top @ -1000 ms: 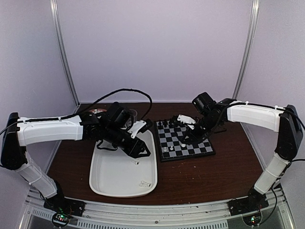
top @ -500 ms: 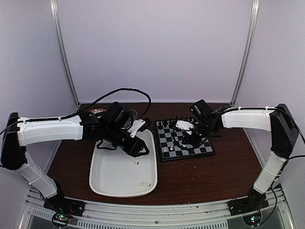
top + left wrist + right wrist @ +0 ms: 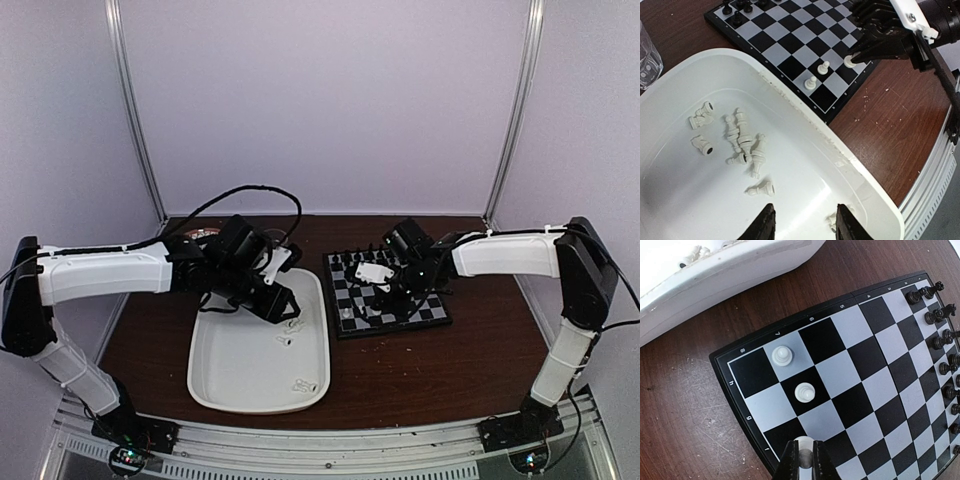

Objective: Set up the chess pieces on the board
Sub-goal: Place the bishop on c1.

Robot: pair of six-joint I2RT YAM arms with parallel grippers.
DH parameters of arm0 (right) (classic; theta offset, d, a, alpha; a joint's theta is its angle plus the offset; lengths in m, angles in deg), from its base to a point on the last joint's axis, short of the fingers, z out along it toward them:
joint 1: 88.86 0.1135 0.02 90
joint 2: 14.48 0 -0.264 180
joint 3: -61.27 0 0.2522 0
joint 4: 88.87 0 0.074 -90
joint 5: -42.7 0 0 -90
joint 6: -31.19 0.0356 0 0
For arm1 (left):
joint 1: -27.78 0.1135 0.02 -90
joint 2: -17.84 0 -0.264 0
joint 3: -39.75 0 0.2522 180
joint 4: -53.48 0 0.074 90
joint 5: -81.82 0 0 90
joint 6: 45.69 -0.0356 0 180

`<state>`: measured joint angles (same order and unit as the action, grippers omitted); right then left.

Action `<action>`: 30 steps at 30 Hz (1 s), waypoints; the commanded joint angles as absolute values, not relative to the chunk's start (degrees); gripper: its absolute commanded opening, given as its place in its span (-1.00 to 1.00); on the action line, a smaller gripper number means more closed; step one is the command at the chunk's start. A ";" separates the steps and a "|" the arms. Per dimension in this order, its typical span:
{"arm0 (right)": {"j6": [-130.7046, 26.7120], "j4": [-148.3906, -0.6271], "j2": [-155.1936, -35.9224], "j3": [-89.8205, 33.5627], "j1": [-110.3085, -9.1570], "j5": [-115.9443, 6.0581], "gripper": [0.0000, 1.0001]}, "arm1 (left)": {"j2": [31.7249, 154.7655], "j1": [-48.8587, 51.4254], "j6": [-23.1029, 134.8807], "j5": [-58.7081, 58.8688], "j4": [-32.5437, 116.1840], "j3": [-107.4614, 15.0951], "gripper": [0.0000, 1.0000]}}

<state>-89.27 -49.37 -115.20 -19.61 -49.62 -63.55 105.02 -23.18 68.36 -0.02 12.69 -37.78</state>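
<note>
Tray left of board

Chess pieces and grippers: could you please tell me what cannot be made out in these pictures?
White piece in the right gripper: right wrist view, the gripper hides its upper part; kind unclear.
Black pieces: top view, too small to tell kinds.
Left gripper: left wrist view, bottom edge cuts off all but its tips.
Glass: left wrist view, cut by the left edge.
</note>
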 commanded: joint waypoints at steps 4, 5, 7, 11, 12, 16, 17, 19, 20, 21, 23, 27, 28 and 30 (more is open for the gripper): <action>-89.53 -49.06 -116.10 -20.17 -48.96 -62.66 -0.98 | 102.71 -22.32 69.42 -1.65 14.93 -36.86 -0.17; -89.57 -48.86 -115.92 -20.25 -48.96 -62.64 -0.97 | 102.73 -22.32 69.44 -1.76 14.96 -36.86 -0.16; -89.57 -48.56 -115.50 -20.18 -49.00 -62.41 -0.97 | 102.81 -22.29 69.44 -1.93 14.93 -37.09 -0.17; -89.57 -48.39 -114.88 -19.91 -48.95 -62.27 -0.97 | 102.76 -22.23 69.21 -2.01 14.69 -37.45 -0.16; -89.57 -48.31 -114.89 -19.89 -48.96 -62.28 -0.97 | 102.89 -22.16 69.14 -2.07 14.56 -37.61 -0.17; -89.57 -48.19 -115.49 -19.90 -48.96 -62.42 -0.96 | 103.09 -22.03 69.09 -2.02 14.31 -37.82 -0.17; -89.57 -48.21 -115.66 -19.93 -48.90 -62.49 -0.96 | 103.04 -22.04 69.17 -2.02 14.27 -37.82 -0.17; -89.49 -48.19 -116.00 -19.99 -48.92 -62.59 -0.96 | 103.08 -21.97 69.16 -1.98 14.31 -37.78 -0.17; -89.49 -48.28 -116.21 -20.02 -48.77 -62.68 -0.95 | 103.03 -21.96 69.22 -2.07 14.32 -37.74 -0.17; -89.50 -48.30 -116.50 -19.99 -48.71 -62.70 -0.95 | 103.08 -21.91 69.26 -2.10 14.28 -37.71 -0.17; -89.48 -48.19 -116.94 -19.99 -48.54 -62.71 -0.95 | 103.04 -21.88 69.27 -2.04 14.32 -37.61 -0.17; -89.40 -48.21 -117.36 -19.99 -48.17 -62.86 -0.94 | 103.16 -21.96 69.41 -2.02 14.54 -37.32 -0.17; -89.40 -48.24 -117.50 -19.99 -48.05 -62.86 -0.94 | 103.23 -21.95 69.52 -1.90 14.64 -37.30 -0.17; -89.40 -48.25 -117.82 -20.07 -47.93 -62.62 -0.94 | 103.25 -21.96 69.53 -1.69 14.65 -37.21 -0.17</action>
